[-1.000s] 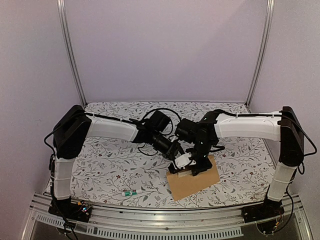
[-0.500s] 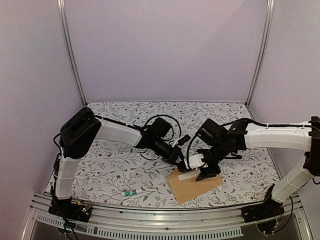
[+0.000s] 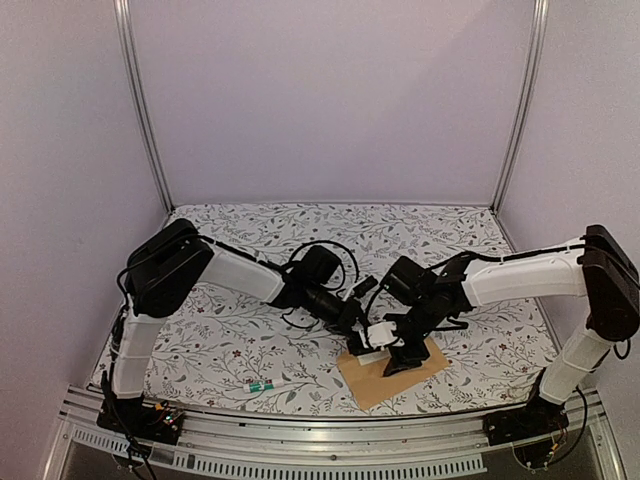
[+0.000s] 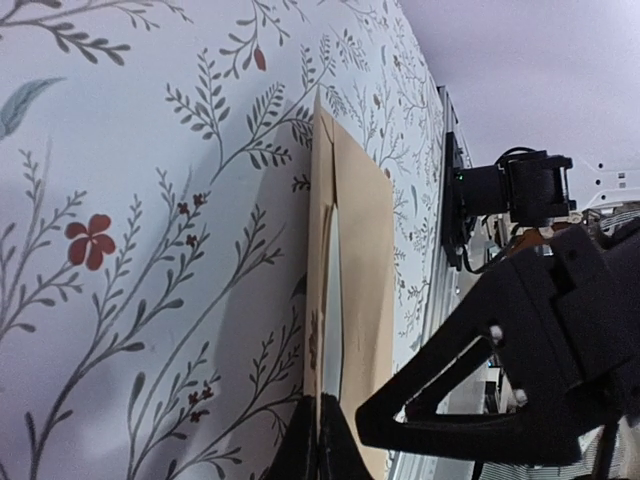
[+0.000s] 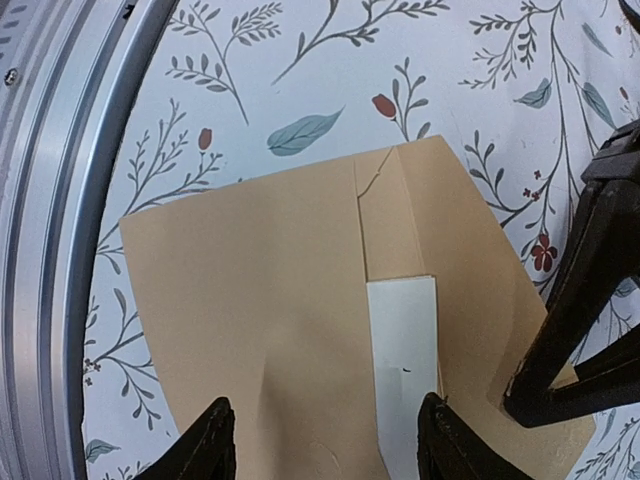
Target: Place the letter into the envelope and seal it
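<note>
The tan envelope [image 3: 400,368] lies near the table's front edge, right of centre. My left gripper [image 3: 354,322] reaches its back left corner. In the left wrist view that gripper [image 4: 320,438] is shut on the envelope's thin raised edge [image 4: 318,300]. A narrow white strip of the letter [image 5: 403,360] shows in the envelope's opening; the rest of it is hidden inside. My right gripper [image 5: 325,448] hovers just above the envelope [image 5: 260,300], open, with nothing between its black fingers [image 5: 208,445]. From above, the right gripper [image 3: 392,350] covers the envelope's back half.
A floral cloth [image 3: 230,330] covers the table. A small green and white item [image 3: 262,385] lies near the front left. The metal rail [image 5: 50,250] runs close beside the envelope. The left gripper's black fingers [image 5: 590,290] stand at the envelope's left end.
My right gripper has opened wide and its arm has stretched out lower over the envelope. The left arm has shifted slightly forward, still pinching the envelope's edge.
</note>
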